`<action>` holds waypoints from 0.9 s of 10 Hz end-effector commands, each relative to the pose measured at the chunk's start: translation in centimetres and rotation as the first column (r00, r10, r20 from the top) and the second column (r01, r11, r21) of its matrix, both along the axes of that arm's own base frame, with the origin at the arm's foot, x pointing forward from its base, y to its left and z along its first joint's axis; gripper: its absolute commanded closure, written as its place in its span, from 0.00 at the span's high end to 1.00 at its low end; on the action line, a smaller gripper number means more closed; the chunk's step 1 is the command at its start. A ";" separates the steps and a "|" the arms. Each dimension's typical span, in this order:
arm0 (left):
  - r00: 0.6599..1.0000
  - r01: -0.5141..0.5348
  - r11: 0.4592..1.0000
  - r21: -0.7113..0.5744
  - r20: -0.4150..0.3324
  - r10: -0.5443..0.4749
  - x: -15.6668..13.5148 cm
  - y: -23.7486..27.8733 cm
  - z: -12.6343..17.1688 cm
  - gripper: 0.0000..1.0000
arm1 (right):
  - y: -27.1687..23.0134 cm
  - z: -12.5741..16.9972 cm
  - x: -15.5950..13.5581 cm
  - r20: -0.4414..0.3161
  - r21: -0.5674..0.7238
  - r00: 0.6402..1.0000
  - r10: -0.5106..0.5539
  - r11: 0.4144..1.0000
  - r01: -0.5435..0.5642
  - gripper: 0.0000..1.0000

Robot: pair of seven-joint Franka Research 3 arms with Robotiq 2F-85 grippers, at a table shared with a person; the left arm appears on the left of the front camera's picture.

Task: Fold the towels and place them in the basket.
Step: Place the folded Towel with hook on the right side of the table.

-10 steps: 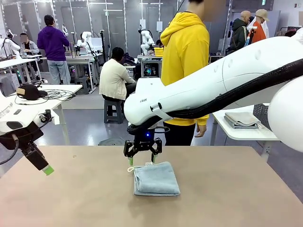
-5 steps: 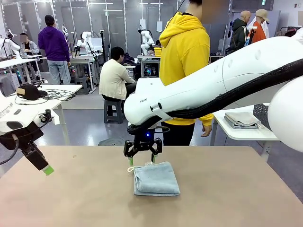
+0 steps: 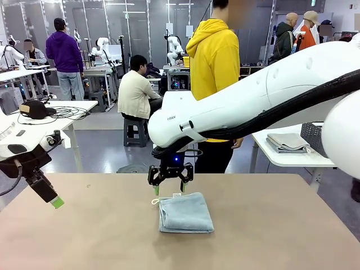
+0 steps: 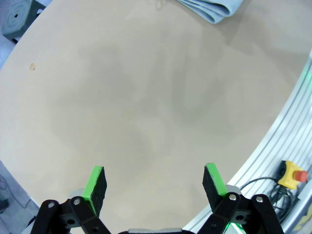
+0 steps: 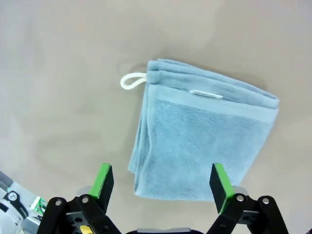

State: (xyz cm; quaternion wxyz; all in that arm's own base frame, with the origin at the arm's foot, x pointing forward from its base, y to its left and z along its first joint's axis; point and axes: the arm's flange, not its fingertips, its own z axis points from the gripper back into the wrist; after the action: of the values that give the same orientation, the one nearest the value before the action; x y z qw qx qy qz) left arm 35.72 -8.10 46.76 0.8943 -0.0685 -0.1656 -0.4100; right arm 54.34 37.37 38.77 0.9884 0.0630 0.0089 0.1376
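Observation:
A pale grey-blue towel (image 3: pixel 185 212) lies folded in the middle of the table, its white loop (image 5: pixel 132 80) and label (image 5: pixel 207 93) at the far edge. My right gripper (image 3: pixel 170 189) hovers open just above that far edge. In the right wrist view the towel (image 5: pixel 204 136) lies below and between the green pads (image 5: pixel 105 180) of the right gripper (image 5: pixel 162 187). My left gripper (image 3: pixel 53 199) hangs open over the table's left edge, far from the towel (image 4: pixel 209 7). A dark lattice-walled basket (image 3: pixel 309 135) peeks out on the white side table, partly behind my right arm.
A person in a yellow hoodie (image 3: pixel 216 62) stands at the table's far side. Folded grey towels (image 3: pixel 287 142) rest on the white side table (image 3: pixel 292 158) at right. A metal rail and a red stop button (image 4: pixel 292 173) run along the table's near edge.
My left arm and the towel have stayed still; my right arm has just begun to move. The person in the yellow hoodie has shifted a little behind the table.

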 end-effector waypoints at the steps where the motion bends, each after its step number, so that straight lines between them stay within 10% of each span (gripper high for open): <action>1: 1.000 -0.012 1.000 0.012 0.004 0.012 0.0 -0.1 0.0 1.00 | -6.4 1.1 -3.4 0.034 0.119 0.999 -0.042 0.992 0.038 1.00; 9: 1.000 -0.012 1.000 0.012 0.004 0.012 0.0 -0.1 0.0 1.00 | -20.8 -6.2 -4.7 -0.040 0.544 0.980 -0.197 0.818 0.186 1.00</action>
State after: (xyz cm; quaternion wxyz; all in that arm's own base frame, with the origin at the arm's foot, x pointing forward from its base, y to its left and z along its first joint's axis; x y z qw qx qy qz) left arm 35.72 -8.10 46.76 0.8942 -0.0688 -0.1657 -0.4101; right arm 50.03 17.39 33.54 0.9476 0.3155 -0.0467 0.0181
